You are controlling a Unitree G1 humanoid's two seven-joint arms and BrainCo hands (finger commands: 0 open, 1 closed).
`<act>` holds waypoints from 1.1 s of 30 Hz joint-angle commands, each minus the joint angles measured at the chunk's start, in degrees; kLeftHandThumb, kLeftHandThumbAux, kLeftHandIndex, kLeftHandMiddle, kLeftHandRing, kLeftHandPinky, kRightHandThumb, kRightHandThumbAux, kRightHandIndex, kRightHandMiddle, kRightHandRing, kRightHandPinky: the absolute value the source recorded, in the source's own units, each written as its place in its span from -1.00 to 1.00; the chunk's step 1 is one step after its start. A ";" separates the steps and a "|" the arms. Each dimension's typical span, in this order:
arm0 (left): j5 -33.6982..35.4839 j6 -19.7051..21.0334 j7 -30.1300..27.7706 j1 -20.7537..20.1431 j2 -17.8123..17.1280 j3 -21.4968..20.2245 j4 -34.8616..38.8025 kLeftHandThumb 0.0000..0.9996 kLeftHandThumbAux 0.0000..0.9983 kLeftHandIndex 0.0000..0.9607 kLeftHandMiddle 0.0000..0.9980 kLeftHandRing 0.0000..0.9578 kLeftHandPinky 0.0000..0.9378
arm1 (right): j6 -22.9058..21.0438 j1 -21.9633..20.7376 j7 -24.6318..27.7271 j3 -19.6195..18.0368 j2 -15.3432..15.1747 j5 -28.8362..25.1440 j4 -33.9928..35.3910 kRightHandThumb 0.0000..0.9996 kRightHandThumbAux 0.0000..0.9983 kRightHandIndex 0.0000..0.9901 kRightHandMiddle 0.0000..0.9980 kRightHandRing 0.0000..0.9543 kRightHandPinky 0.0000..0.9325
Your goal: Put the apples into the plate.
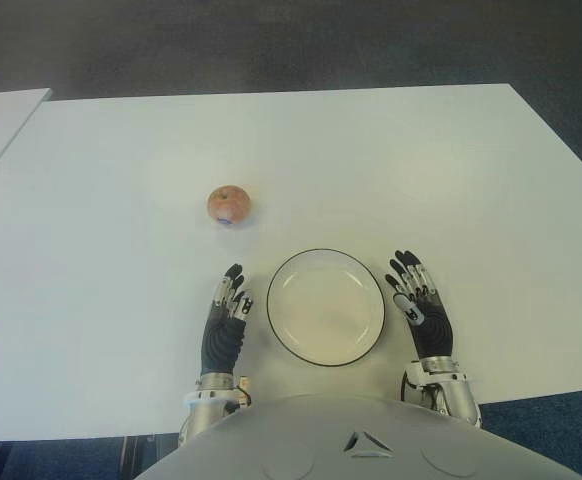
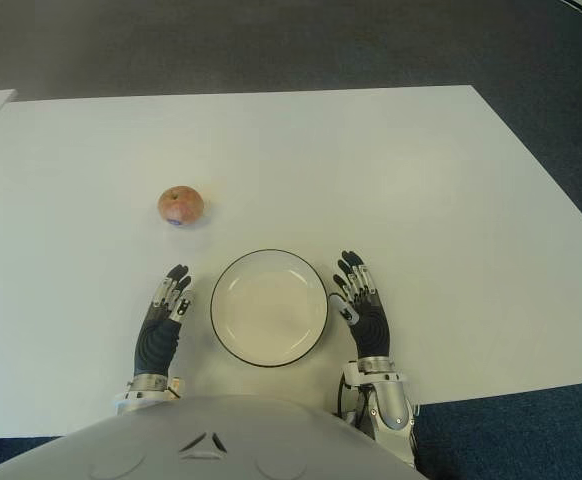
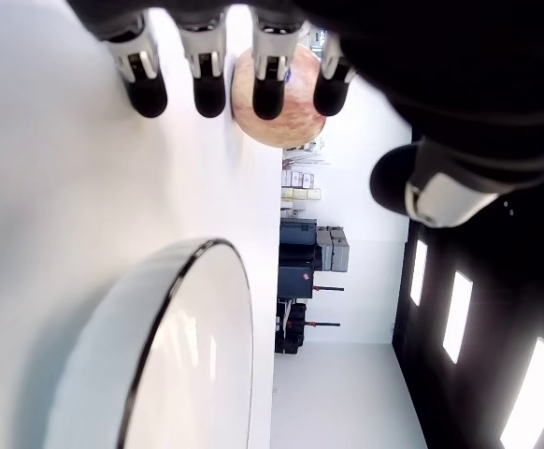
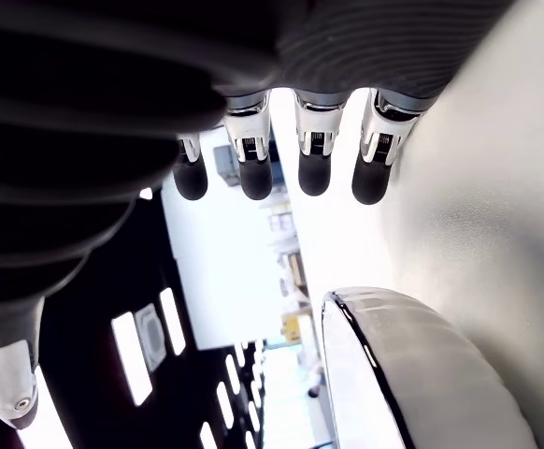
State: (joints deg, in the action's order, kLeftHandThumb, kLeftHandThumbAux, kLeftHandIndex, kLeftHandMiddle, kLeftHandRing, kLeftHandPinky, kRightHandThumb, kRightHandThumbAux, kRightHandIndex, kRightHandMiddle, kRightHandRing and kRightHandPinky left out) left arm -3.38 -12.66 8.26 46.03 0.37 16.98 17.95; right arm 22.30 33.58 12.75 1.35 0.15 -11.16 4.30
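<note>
The plate (image 1: 280, 335) sits near the table's (image 1: 391, 160) front edge, with the left hand (image 1: 225, 320) at its 9 o'clock and the right hand (image 1: 419, 308) at its 3 o'clock, both flat with fingers extended, holding nothing. The apple (image 1: 229, 204) lies at 11 o'clock from the plate (bare tabletop all around it).

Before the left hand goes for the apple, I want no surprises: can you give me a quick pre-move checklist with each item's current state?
1. Apple in view, lying free on the table: ok.
2. Left hand open, holding nothing: ok.
3. Path from left hand to apple unobstructed: ok.
4. Plate holds nothing, ready to receive: ok.
5. Right hand open, beside the plate on its right, out of the way: ok.
6. Further apples: none in view.
</note>
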 commanded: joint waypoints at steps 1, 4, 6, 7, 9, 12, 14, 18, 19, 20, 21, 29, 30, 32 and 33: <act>-0.43 0.92 -0.12 -0.20 0.67 0.41 -0.05 -0.93 -0.18 -0.95 -0.95 -0.98 -0.91 | -1.21 0.47 -0.05 0.11 -0.04 0.07 -1.03 -0.71 0.14 -0.97 -0.86 -0.97 -1.00; -0.54 0.75 -0.05 -0.21 0.69 0.42 -0.10 -0.93 -0.17 -0.95 -0.94 -0.98 -0.90 | -1.26 0.48 -0.04 0.13 -0.08 0.10 -1.00 -0.71 0.15 -0.97 -0.86 -0.98 -1.00; -0.62 0.51 0.02 -0.13 0.75 0.54 -0.12 -0.93 -0.16 -0.95 -0.94 -0.98 -0.90 | -1.34 0.44 -0.02 0.05 -0.06 -0.06 -1.07 -0.71 0.15 -0.97 -0.86 -0.98 -1.00; -0.62 0.26 0.05 -0.10 0.80 0.58 -0.12 -0.93 -0.16 -0.95 -0.94 -0.98 -0.89 | -1.37 0.41 -0.02 0.02 -0.04 -0.11 -1.11 -0.71 0.15 -0.97 -0.86 -0.97 -1.00; -0.71 -0.07 0.18 -0.05 0.86 0.56 -0.11 -0.93 -0.16 -0.95 -0.94 -0.97 -0.89 | -1.40 0.38 -0.03 -0.01 -0.04 -0.11 -1.14 -0.70 0.15 -0.96 -0.85 -0.97 -1.00; -8.07 -3.32 3.97 -0.10 -0.50 -1.24 -0.82 -0.91 -0.13 -0.90 -0.92 -0.95 -0.89 | -1.25 0.21 -0.21 -0.07 -0.17 0.42 -1.46 -0.69 0.14 -0.95 -0.85 -0.97 -1.00; -18.48 -4.40 8.50 0.69 -2.26 -3.28 1.66 -0.88 -0.07 -0.90 -0.90 -0.92 -0.86 | -1.30 0.17 -0.39 -0.11 -0.16 0.65 -1.58 -0.69 0.14 -0.95 -0.85 -0.98 -1.00; -40.93 -1.09 14.97 0.31 -4.45 -7.02 11.04 -0.80 -0.01 -0.90 -0.85 -0.84 -0.79 | -1.31 -0.17 -0.62 -0.18 -0.16 1.02 -2.11 -0.69 0.13 -0.96 -0.86 -0.99 -1.00; -45.34 0.08 16.11 -0.80 -5.32 -7.82 11.72 -0.78 0.00 -0.89 -0.84 -0.82 -0.78 | -1.30 -0.27 -0.64 -0.21 -0.18 1.09 -2.25 -0.69 0.13 -0.96 -0.86 -0.99 -1.00; -49.48 1.32 15.73 -1.65 -6.06 -8.82 13.38 -0.67 -0.03 -0.88 -0.82 -0.80 -0.77 | -1.40 -0.33 -0.68 -0.24 -0.18 1.09 -2.30 -0.69 0.12 -0.96 -0.86 -0.99 -1.00; -52.49 2.26 15.41 -2.21 -6.54 -9.51 14.65 -0.62 -0.04 -0.87 -0.81 -0.79 -0.76 | -1.49 -0.36 -0.71 -0.26 -0.19 1.09 -2.32 -0.69 0.11 -0.96 -0.86 -0.99 -1.00; -60.85 7.80 6.13 -7.82 -9.03 -12.65 19.80 -0.34 -0.18 -0.81 -0.78 -0.79 -0.74 | -2.35 -1.36 -1.01 -0.57 0.25 0.40 -3.51 -0.66 0.04 -0.95 -0.83 -0.97 -1.00; -61.37 8.31 5.16 -8.50 -9.36 -12.87 19.98 -0.33 -0.19 -0.80 -0.78 -0.79 -0.74 | -2.44 -1.47 -1.01 -0.60 0.28 0.31 -3.63 -0.66 0.04 -0.95 -0.83 -0.97 -1.00; -63.48 10.12 -0.65 -13.67 -12.81 -14.71 19.05 -0.25 -0.26 -0.76 -0.79 -0.80 -0.74 | -2.74 -1.65 -0.85 -0.62 0.21 0.09 -3.95 -0.66 0.02 -0.95 -0.83 -0.97 -1.00; -64.38 10.91 -3.28 -16.28 -14.45 -15.51 18.35 -0.25 -0.27 -0.76 -0.80 -0.81 -0.74 | -2.83 -1.75 -0.79 -0.63 0.17 0.03 -4.11 -0.66 0.02 -0.95 -0.83 -0.97 -1.00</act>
State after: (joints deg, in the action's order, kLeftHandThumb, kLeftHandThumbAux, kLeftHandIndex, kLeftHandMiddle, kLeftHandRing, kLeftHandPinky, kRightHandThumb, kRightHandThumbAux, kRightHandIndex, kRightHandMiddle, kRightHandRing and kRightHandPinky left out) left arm -53.65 -7.26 16.33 39.70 -6.80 6.49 33.46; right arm 22.40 32.49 12.70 1.10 0.11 -11.15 3.80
